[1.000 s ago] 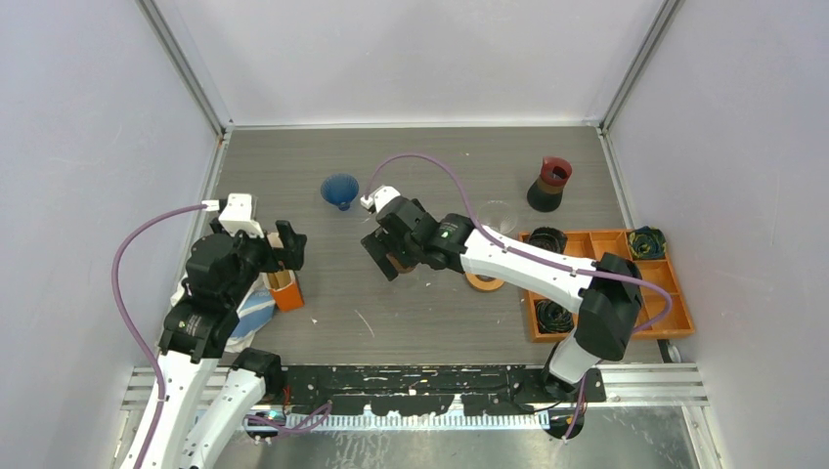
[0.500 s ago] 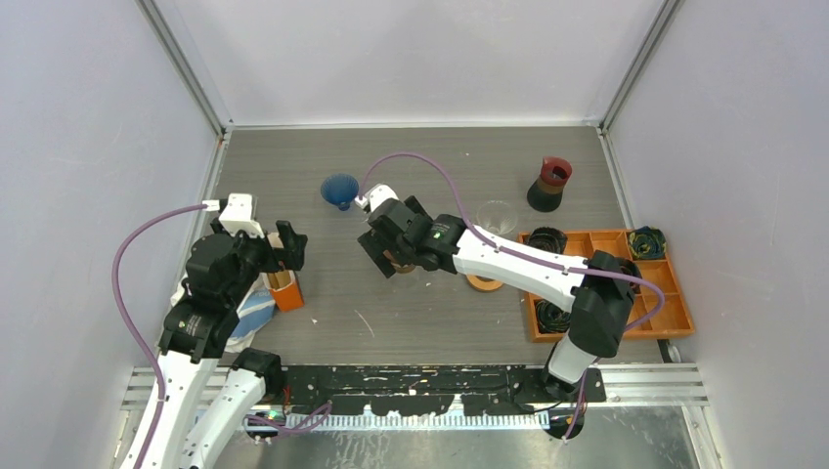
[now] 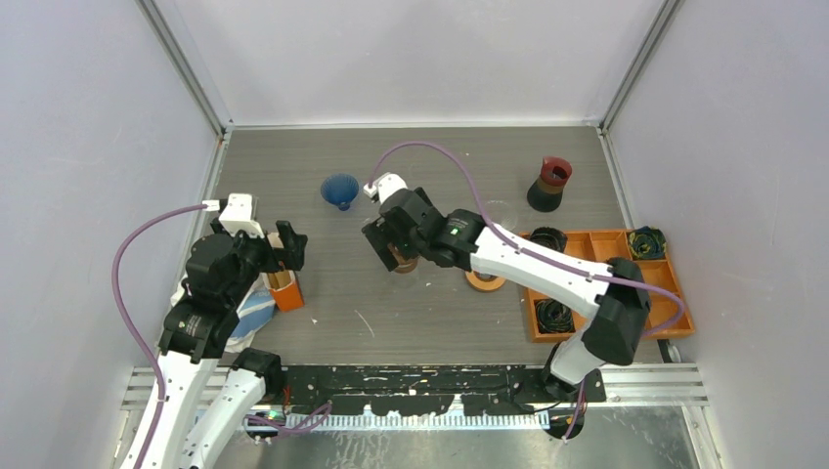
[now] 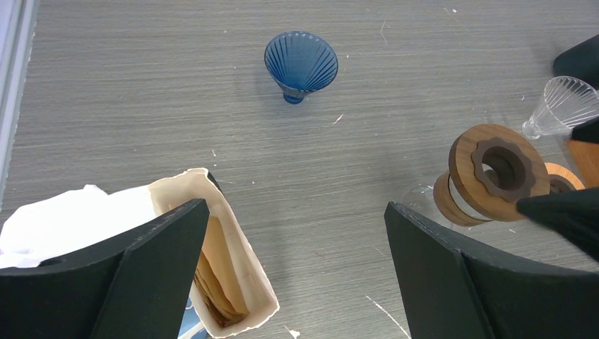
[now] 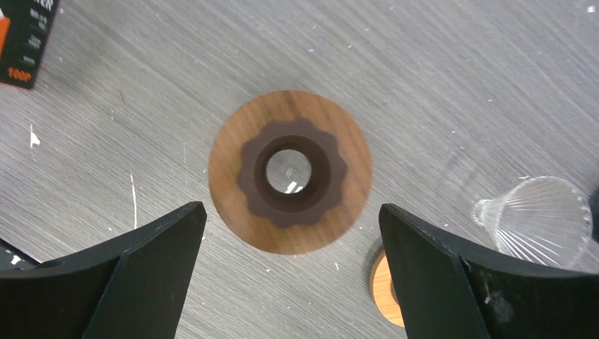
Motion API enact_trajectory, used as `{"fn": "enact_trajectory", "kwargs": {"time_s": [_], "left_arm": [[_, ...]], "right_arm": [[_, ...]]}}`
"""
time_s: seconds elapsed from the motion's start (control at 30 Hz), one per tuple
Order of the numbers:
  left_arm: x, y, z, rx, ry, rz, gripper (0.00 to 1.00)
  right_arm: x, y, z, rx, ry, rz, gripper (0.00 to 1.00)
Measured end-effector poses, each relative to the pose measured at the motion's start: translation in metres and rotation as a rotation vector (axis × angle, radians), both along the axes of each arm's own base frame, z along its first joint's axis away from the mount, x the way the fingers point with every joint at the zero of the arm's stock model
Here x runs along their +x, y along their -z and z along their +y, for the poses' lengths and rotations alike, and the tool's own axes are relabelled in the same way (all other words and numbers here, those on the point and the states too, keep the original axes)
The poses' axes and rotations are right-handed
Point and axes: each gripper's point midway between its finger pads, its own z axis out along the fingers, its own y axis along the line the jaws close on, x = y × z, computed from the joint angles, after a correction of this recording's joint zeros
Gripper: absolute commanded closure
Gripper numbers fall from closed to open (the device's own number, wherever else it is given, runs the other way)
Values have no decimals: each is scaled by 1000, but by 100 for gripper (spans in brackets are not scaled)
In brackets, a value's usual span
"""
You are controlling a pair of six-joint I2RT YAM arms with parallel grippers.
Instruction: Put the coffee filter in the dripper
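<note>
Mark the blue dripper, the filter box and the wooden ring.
blue dripper (image 4: 301,58), left wrist view, ribbed inside of the cone.
filter box (image 4: 240,247), left wrist view, pale inner wall.
wooden ring (image 5: 223,173), right wrist view, light outer band.

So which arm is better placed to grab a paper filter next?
Left. The left gripper hangs open over the open filter box, with paper filters showing inside. The right gripper, also open, is over the wooden ring stand, farther from the box.
</note>
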Motion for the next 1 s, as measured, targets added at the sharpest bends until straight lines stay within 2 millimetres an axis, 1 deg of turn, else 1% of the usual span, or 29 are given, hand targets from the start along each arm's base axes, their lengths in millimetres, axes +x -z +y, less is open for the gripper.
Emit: {"fn": "enact_trajectory", "kwargs": {"time_s": [0.1, 0.17, 0.27, 0.4, 0.53, 0.63, 0.8, 0.9, 1.0], "left_arm": [[0, -1, 0, -1, 0, -3, 1], [-1, -2, 0, -2, 0, -7, 1], [-2, -3, 1, -4, 0, -15, 1], [-3, -5, 1, -7, 0, -23, 1], [-4, -5, 0, -8, 1, -23, 1], [-4, -6, 0, -8, 2, -25, 1], [-5, -8, 0, -10, 4, -33, 1], [-5, -7, 0, -10, 6, -32, 1], [-5, -7, -1, -10, 9, -32, 1]], "right_arm": [[7, -20, -12, 50, 36, -25, 0], [14, -30, -23, 78, 72, -35, 0], [28, -33, -51, 107, 152, -35, 0], [45, -23, -87, 107, 257, -16, 0], [61, -5, -129, 88, 371, 11, 0], [70, 1, -158, 97, 452, 9, 1], [89, 10, -217, 168, 633, 7, 6], [99, 20, -245, 222, 712, 21, 9], [104, 30, -262, 284, 761, 44, 14]]}}
